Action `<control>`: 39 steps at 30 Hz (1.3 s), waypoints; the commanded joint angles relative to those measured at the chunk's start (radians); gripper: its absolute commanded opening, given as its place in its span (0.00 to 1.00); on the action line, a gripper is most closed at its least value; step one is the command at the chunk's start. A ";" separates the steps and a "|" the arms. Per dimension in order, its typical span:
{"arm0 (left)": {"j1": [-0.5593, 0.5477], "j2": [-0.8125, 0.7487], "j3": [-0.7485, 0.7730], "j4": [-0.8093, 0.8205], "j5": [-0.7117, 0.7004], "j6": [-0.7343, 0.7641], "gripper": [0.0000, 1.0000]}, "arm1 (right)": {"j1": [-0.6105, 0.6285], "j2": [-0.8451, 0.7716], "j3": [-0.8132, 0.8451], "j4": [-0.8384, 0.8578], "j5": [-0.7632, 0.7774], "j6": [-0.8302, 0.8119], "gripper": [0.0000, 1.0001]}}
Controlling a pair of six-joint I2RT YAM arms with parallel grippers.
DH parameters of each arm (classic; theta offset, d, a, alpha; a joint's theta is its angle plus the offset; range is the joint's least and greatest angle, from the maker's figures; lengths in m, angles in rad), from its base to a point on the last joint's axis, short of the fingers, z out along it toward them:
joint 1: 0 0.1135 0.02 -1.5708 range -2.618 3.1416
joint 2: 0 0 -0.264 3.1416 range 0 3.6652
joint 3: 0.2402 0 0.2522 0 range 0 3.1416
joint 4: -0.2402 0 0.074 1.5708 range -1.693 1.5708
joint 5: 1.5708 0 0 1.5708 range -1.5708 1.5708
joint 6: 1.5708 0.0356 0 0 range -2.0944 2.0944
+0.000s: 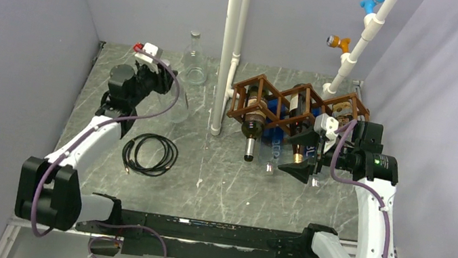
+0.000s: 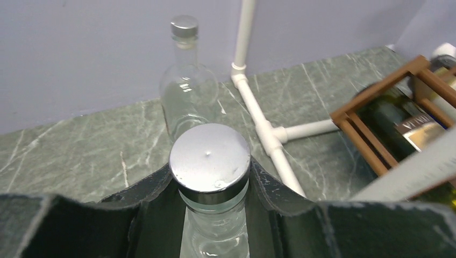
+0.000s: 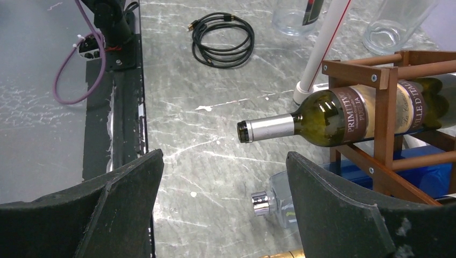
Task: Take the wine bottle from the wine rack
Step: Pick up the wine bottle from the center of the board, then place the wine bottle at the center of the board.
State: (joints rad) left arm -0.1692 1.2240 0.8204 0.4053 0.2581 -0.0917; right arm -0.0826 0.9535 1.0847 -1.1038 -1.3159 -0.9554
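The brown wooden wine rack (image 1: 298, 105) stands at the right of the table and shows in the right wrist view (image 3: 384, 123). A dark green wine bottle (image 3: 333, 115) lies in a rack cell with its silver neck sticking out; it also shows in the top view (image 1: 254, 122). A clear bottle with a silver cap (image 3: 269, 201) and a gold bottle neck (image 3: 290, 253) lie lower down. My right gripper (image 1: 299, 154) is open and empty in front of the necks, also seen in its wrist view (image 3: 226, 204). My left gripper (image 2: 209, 180) is shut on an upright clear glass bottle (image 2: 209, 158).
A second clear flask (image 2: 188, 91) stands by the back wall. A white pipe frame (image 1: 228, 47) rises left of the rack, its base on the table (image 2: 269, 134). A coiled black cable (image 1: 150, 153) lies at the left centre. Grey walls close in on the sides.
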 commanded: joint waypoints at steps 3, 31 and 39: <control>0.078 0.076 0.172 0.304 0.036 -0.034 0.00 | -0.010 -0.002 0.009 -0.017 -0.028 -0.049 0.87; 0.165 0.546 0.567 0.381 0.023 0.033 0.00 | -0.076 0.013 0.020 -0.063 -0.073 -0.090 0.88; 0.166 0.647 0.687 0.329 0.021 0.052 0.00 | -0.084 0.025 0.021 -0.067 -0.076 -0.095 0.88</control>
State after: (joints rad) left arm -0.0051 1.8816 1.3708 0.5526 0.2703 -0.0452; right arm -0.1585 0.9726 1.0847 -1.1664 -1.3441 -1.0096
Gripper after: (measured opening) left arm 0.423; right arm 0.877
